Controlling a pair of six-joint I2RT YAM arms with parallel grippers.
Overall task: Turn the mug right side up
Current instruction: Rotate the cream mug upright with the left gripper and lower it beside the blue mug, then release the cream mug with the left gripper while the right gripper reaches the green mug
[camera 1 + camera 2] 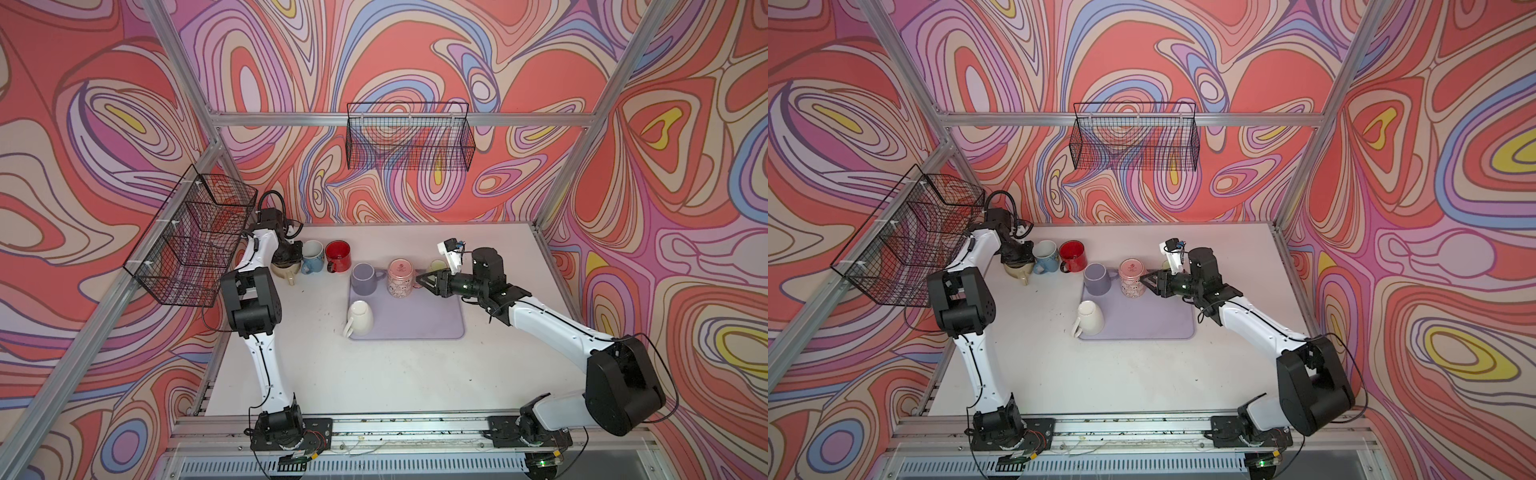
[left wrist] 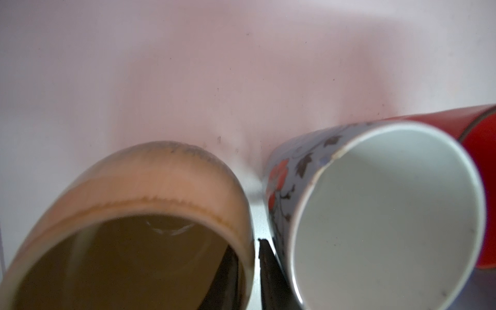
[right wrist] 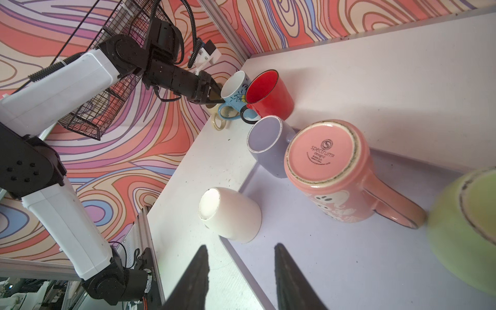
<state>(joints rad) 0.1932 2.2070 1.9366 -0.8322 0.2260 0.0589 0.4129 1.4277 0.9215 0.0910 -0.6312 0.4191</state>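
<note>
Left wrist view: left gripper (image 2: 248,249) is straddling the side wall of the glossy beige ceramic mug (image 2: 161,188), which is standing mouth-up at the far left of the white table (image 1: 374,374).
One finger is sitting inside the mug and one just outside; the jaws are narrow, but I cannot tell if they are pinching the wall. Blue floral ceramic mug (image 2: 375,214) is standing just right of it, mouth up, with the glossy red mug (image 1: 337,255) beside that. Right gripper (image 3: 241,245) is hovering over the lilac rubber mat (image 1: 436,324), jaws well apart and gripping nothing, just right of the pink ceramic mug (image 1: 400,278), which is sitting base-up at the mat's far edge. Purple ceramic mug (image 1: 362,279) is standing base-up left of the pink one. White ceramic mug (image 1: 359,318) is sitting base-up on the mat's left edge. Pale green mug (image 3: 467,228) is sitting just right of the pink one.
</note>
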